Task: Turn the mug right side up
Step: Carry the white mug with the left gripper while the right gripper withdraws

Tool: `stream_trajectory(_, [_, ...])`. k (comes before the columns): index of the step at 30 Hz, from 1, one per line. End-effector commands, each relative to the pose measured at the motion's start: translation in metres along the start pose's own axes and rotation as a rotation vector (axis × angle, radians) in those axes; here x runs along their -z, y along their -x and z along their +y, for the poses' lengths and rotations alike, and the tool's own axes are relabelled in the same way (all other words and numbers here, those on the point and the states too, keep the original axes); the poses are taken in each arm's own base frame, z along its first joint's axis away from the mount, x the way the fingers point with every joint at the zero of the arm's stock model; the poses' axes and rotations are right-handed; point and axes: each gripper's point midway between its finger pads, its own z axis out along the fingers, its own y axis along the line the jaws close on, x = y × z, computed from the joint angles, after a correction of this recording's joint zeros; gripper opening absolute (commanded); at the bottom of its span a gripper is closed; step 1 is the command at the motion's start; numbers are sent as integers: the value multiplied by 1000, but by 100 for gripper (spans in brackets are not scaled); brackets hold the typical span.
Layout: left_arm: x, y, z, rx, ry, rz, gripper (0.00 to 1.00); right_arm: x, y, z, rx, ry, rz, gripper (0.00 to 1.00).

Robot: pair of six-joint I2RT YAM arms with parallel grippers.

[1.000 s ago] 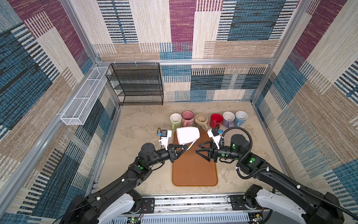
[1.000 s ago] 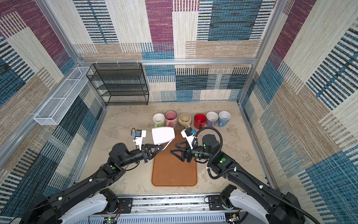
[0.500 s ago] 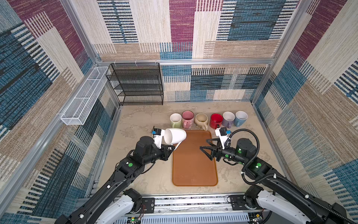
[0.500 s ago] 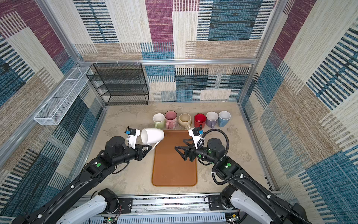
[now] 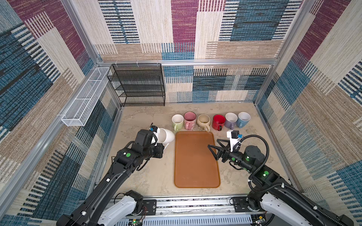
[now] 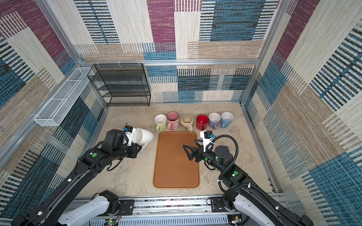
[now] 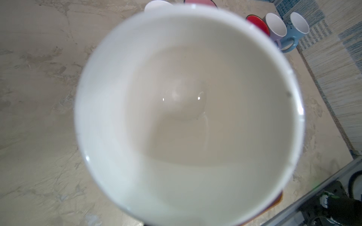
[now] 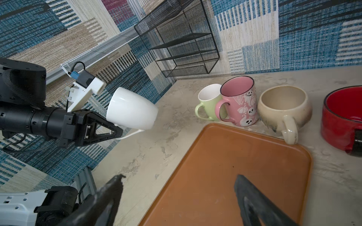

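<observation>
left arm (image 5: 109,176) raised, reaching forward; left gripper (image 8: 117,133) clamped on mug (image 8: 131,109) handle | right arm (image 5: 278,188) bent; right gripper (image 8: 178,177) spread wide

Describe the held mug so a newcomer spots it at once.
Find the central brown tray. Off its far-left corner the left gripper holds a white mug by the handle, airborne and tipped sideways. The row of mugs behind stands upright and coloured.

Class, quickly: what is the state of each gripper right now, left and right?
Left gripper: shut on the handle of the white mug, which is held tilted off the table.
Right gripper: open, holding nothing, above the brown tray.
</observation>
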Motion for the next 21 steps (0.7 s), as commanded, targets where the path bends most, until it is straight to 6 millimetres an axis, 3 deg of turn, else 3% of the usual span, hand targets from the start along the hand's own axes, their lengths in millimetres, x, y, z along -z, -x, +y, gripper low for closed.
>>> stream_trajectory(1, [1, 10, 10, -43, 31, 2, 0, 3, 10, 2, 5, 7, -57, 91])
stream_trajectory(6, [-9, 18, 25, -23, 61, 36, 0, 6, 5, -1, 9, 9, -70, 91])
stream_trajectory(21, [-63, 55, 64, -23, 171, 142, 0, 0, -16, -6, 42, 32, -45, 92])
